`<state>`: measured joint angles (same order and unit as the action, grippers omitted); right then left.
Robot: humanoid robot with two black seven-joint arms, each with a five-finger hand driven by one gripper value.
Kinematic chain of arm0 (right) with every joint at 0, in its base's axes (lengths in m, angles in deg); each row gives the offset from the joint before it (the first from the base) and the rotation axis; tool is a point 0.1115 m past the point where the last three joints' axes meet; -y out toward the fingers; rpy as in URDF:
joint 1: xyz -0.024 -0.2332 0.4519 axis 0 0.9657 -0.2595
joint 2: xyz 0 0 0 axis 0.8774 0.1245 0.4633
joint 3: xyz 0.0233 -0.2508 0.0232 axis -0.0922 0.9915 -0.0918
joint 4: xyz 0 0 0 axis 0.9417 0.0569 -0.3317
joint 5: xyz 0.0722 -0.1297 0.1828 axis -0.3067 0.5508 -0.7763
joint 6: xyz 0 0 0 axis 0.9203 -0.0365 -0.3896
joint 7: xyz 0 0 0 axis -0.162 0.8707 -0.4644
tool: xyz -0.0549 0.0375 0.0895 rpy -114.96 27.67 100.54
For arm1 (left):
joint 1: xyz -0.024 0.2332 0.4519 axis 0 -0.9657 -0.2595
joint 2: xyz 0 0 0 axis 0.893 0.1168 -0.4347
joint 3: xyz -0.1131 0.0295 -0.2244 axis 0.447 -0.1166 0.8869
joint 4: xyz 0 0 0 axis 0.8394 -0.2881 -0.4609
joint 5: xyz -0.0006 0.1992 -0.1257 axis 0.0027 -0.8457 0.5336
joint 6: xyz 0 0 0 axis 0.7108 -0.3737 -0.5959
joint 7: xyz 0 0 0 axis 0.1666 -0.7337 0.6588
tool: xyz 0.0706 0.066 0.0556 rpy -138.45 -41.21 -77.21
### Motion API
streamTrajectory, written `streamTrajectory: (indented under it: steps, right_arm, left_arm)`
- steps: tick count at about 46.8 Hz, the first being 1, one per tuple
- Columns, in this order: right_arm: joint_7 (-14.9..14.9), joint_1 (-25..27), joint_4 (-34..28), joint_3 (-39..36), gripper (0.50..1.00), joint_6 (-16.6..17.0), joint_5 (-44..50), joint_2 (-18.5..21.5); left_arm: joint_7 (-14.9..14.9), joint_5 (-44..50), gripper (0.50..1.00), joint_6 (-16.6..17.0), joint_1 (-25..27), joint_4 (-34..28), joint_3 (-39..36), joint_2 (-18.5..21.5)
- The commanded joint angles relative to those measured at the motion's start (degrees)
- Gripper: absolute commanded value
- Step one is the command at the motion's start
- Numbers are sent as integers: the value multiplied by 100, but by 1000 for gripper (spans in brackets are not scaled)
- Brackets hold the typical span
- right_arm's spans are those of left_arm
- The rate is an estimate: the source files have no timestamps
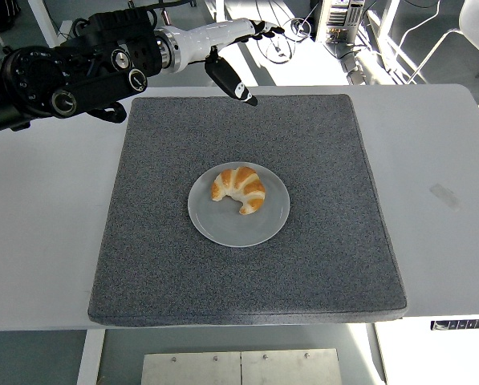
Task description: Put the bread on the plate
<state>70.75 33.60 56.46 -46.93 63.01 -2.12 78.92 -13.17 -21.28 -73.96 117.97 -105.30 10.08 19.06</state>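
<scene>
Resting on the plate (pixel 223 228) mid-table, the bread (pixel 239 189) looks placed; left hand (pixel 227 48), fingers spread and empty, hovers near the far edge.

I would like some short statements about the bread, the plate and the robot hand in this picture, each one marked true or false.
1. The golden-brown croissant lies on the round grey plate. True.
2. The left hand holds the croissant. False: the hand is open and empty, raised over the far edge of the mat.
3. The plate sits on the dark grey square mat. True.
4. The plate stands directly on the white table. False: the mat lies between them.
5. The right hand rests beside the plate. False: no right hand is in view.
</scene>
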Motion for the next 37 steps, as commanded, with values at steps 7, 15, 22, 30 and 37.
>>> streamTrajectory:
  steps: [7, 15, 22, 30, 37]
  right_arm:
    - [0, -1, 1, 0, 1000, 1, 1, 0]
    - [0, -1, 1, 0, 1000, 1, -8, 0]
    - [0, -1, -8, 0, 1000, 9, -8, 0]
    - [0, -36, 54, -17, 1000, 9, -8, 0]
    - [0, -36, 45, -44, 1000, 18, 1, 0]
  left_arm:
    - [27, 502, 983, 201, -904, 175, 1712, 17]
    - [-8, 625, 983, 218, -1440, 175, 2601, 254]
    - [-8, 625, 983, 227, -1836, 201, 3155, 351]
    - [18, 669, 983, 192, -2197, 201, 3349, 553]
    - [71, 976, 984, 166, -2320, 306, 3436, 544]
